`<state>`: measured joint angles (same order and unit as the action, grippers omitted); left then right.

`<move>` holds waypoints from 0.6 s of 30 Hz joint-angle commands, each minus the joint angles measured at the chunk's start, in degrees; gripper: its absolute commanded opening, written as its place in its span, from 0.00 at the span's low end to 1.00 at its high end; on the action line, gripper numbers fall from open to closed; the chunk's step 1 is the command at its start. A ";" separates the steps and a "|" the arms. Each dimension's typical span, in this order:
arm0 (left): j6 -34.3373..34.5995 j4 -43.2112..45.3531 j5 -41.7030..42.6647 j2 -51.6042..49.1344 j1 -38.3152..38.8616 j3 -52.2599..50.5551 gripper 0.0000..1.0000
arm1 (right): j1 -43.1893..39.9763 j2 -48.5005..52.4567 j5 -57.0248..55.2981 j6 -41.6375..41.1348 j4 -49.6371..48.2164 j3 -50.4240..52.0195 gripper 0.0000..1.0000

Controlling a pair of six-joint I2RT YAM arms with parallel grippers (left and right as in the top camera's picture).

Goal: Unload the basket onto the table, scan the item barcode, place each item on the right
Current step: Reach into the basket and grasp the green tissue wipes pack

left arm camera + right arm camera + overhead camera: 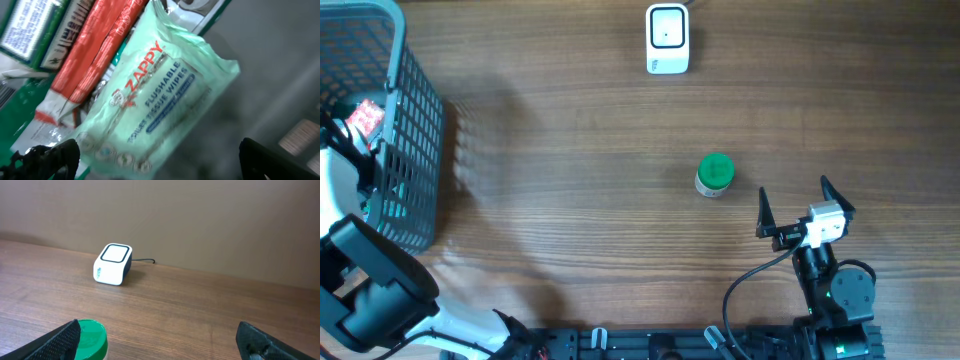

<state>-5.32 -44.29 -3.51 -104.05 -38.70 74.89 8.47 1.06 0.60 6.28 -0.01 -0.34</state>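
Overhead: the scanner (pixel 667 39) sits at the tabletop's far edge, window up to read codes. A green-lidded jar (pixel 715 175) stands mid-table. The right gripper (pixel 793 190) waits empty near the front edge, jaws spread. The basket (pixel 420 130) holds the left edge.

Left wrist: the left gripper (pixel 159 147) hangs spread over the wipes pack (pixel 155 100) in the basket, probably the item to fetch.

Right wrist: the jar is close, the scanner beyond it.

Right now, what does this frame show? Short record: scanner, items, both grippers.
scanner: white box-shaped barcode scanner, far side
loose item: small jar with green lid, upright, mid-table
basket: blue-grey plastic mesh basket, left edge
contents: pale green pack of flushable wipes, red packet
left gripper: open, over wipes pack
right gripper: open, empty, beside jar
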 commanded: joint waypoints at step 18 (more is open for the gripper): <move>-0.44 6.82 0.48 -3.06 0.17 -6.47 0.75 | 0.02 0.09 0.37 -0.28 -0.28 0.04 1.00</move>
<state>-5.52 -37.45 -3.55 -104.31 -38.74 69.30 8.47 1.06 0.62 6.28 -0.01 -0.34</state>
